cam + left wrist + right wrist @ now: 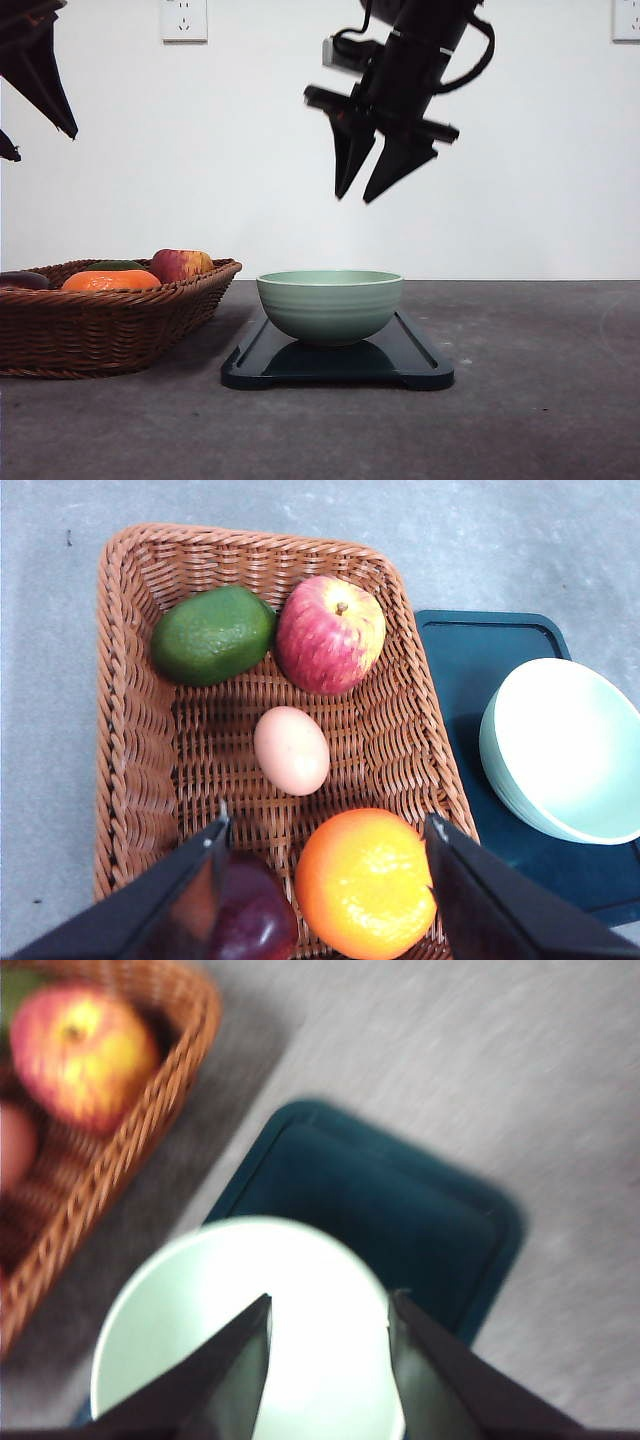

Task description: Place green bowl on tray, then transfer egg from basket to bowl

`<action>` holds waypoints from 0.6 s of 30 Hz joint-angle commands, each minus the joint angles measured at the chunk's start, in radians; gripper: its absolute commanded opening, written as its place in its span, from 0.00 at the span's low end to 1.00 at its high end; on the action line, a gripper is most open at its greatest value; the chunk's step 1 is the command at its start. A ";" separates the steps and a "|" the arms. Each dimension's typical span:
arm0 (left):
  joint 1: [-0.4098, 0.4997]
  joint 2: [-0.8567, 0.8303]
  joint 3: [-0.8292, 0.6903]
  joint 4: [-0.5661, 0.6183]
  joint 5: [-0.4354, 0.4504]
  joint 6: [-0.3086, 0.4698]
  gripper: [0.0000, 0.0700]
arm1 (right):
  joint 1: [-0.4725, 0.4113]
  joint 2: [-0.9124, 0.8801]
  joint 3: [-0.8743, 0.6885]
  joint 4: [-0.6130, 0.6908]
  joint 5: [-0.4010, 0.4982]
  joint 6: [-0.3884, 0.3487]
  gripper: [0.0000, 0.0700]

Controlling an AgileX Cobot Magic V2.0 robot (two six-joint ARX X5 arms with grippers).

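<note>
Wicker basket crowded — egg mid-floor between apple and orange, left gripper spread open above: risk of nudging fruit, rolling the egg. Tray already under green bowl; right gripper open, empty, high overhead — collision unlikely.

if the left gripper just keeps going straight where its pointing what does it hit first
Probably the basket's contents. In the left wrist view the open left gripper points down into the basket, its fingers straddling the orange fruit, with the egg just beyond. Depth is unclear.
</note>
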 commanded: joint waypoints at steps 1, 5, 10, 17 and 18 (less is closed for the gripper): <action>-0.002 0.005 0.022 -0.001 0.003 0.001 0.55 | 0.007 -0.028 -0.029 0.036 0.002 -0.001 0.32; -0.002 0.005 0.022 -0.020 0.003 0.001 0.55 | 0.008 -0.127 -0.175 0.125 -0.003 -0.001 0.32; -0.002 0.005 0.022 -0.060 0.003 0.001 0.55 | 0.000 -0.280 -0.378 0.213 -0.002 -0.001 0.32; -0.002 0.005 0.022 -0.120 0.003 0.000 0.55 | -0.023 -0.506 -0.650 0.308 0.001 -0.001 0.32; -0.002 0.005 0.022 -0.125 0.003 0.000 0.55 | -0.028 -0.537 -0.685 0.318 0.001 -0.002 0.32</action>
